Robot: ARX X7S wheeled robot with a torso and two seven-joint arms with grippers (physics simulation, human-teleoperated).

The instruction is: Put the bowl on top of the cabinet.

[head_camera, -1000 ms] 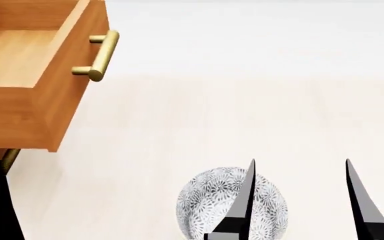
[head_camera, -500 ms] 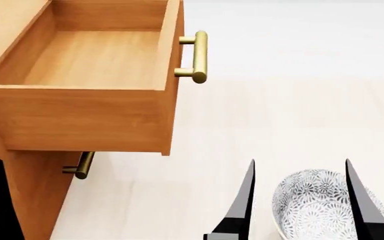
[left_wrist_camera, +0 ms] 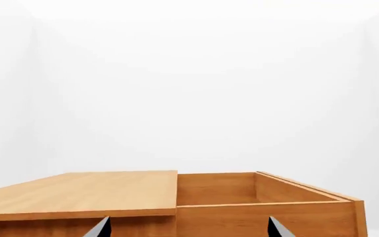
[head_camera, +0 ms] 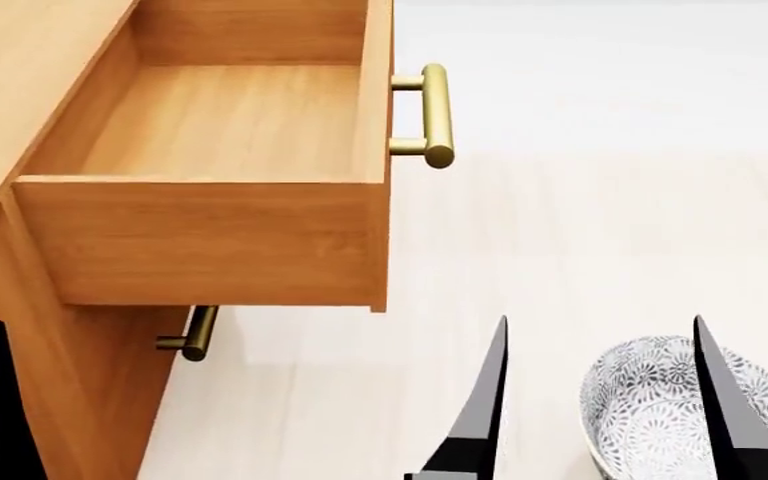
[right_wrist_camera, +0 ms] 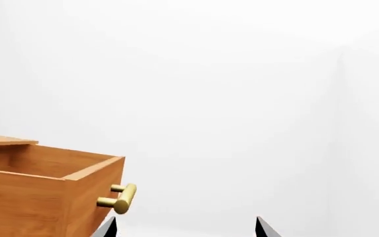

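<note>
The round, deep white bowl point(head_camera: 688, 412) with its faint, fine light grey pattern sits on the pale, smooth cream floor point(head_camera: 598, 230) at about 4 o'clock in the head view, cut off by the lower edge. Its glossy inner wall shows the pattern only faintly; the rim looks thin and light. The light orange-brown wooden cabinet point(head_camera: 37, 290) fills the 9 to 11 o'clock region, with fine straight grain and a matte finish. Its flat top point(left_wrist_camera: 77, 190) is a plain slab with square edges. The top drawer point(head_camera: 224, 130) stands pulled out, an open rectangular box with flat board walls and a bare floor, and a brass cylindrical bar handle point(head_camera: 435, 115) on two short posts sits at 12 o'clock on its front. A second brass bar handle point(head_camera: 197, 335) shows under the drawer at 7 o'clock.

The right gripper point(head_camera: 600, 400) has slim, black, blade-shaped fingers tapering to sharp tips, spread wide apart; they overlap the bowl in the head view, but I cannot tell whether they touch it. The left gripper point(left_wrist_camera: 188, 228) shows two pointed dark tips, also set well apart, level with the cabinet's drawer front and holding nothing.
</note>
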